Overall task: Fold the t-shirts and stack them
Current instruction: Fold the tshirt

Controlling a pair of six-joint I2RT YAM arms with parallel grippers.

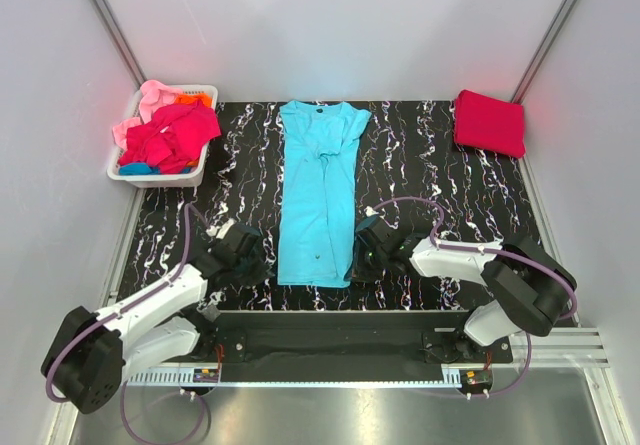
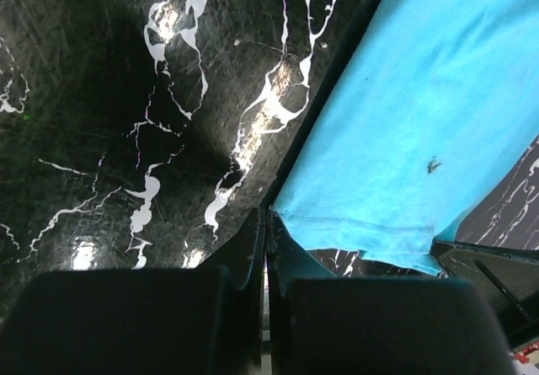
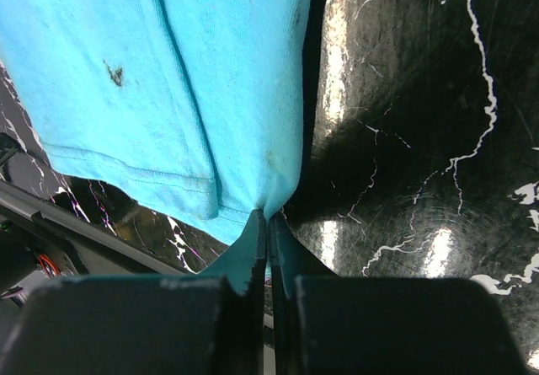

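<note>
Turquoise t-shirt [image 1: 318, 195] laid lengthwise on marbled table [image 1: 450, 215], sides folded in. Right gripper [image 3: 268, 223] pinched tight on near hem corner; left gripper [image 2: 267, 223] closed at opposite corner, holding nothing. Small dark speck [image 3: 114, 73] near hem.

The left arm [image 1: 150, 310] and the right arm [image 1: 455, 258] are each built of white shell links joined by bulky black cylindrical joints. A purple cable [image 1: 186, 233] is run along each arm in a loose loop. The left tool [image 2: 266, 223] and the right tool [image 3: 268, 223] are each made of two matte black, wedge-shaped fingers on blocky bodies. The arms are mounted on a black rail [image 1: 330, 337], beside small circuit boards [image 1: 207, 373] with red wires.
</note>
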